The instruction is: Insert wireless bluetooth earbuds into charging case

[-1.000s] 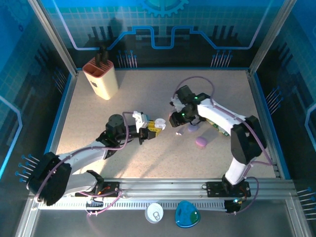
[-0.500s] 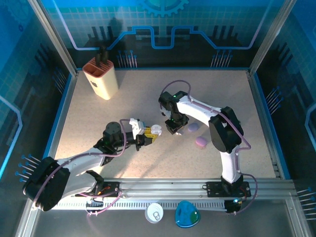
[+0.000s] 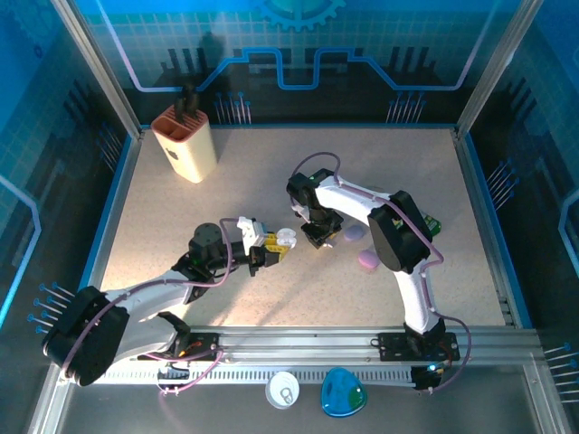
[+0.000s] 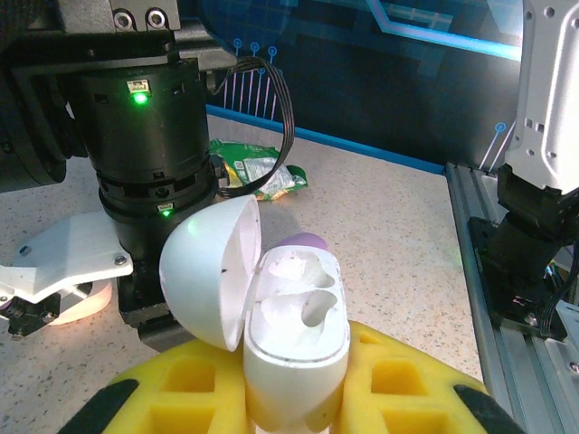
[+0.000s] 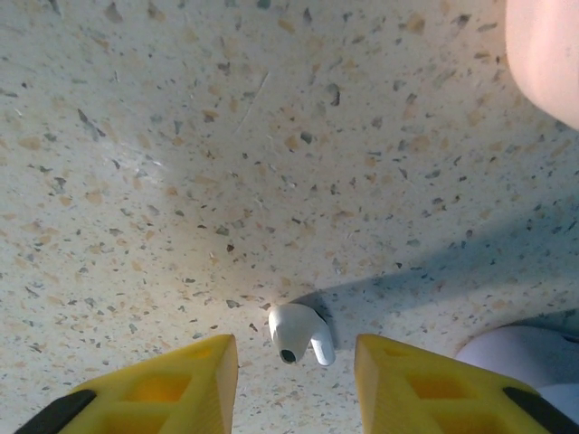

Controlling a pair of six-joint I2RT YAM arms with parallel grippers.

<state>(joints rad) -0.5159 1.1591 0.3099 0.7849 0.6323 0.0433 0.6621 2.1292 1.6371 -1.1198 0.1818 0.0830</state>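
**Change of state.** Over the last second the right arm (image 3: pixel 362 201) lowered almost in place beside the charging case (image 4: pixel 294 334), so that its wrist came down onto the counter (image 3: pixel 226 181) just to the right of the case. In the same interval the left arm shifted the case slightly toward the near edge and then held it steady. The jaws of the right tool (image 5: pixel 291 357) narrowed as they came down.

**Tool condition.** The left tool (image 3: pixel 274 244) was clamped on the charging case, with its yellow pads pressed against the lower body. The right tool's jaws stood apart, one either side of the earbud (image 5: pixel 298 333), and neither pad touched it.

**Meaning for the task.** The pick-up was judged to be in hand: the case was presented open and the right tool was set to close on one bud. No earbud had yet been lifted or inserted.

**Task items.** The case was white and pebble-shaped, and its lid (image 4: pixel 213 271) was hinged open to the left. Both moulded wells looked vacant. The earbud was white, glossy and short-stemmed, with a dark port at its tip. It lay on its side on the counter, just right of the case.
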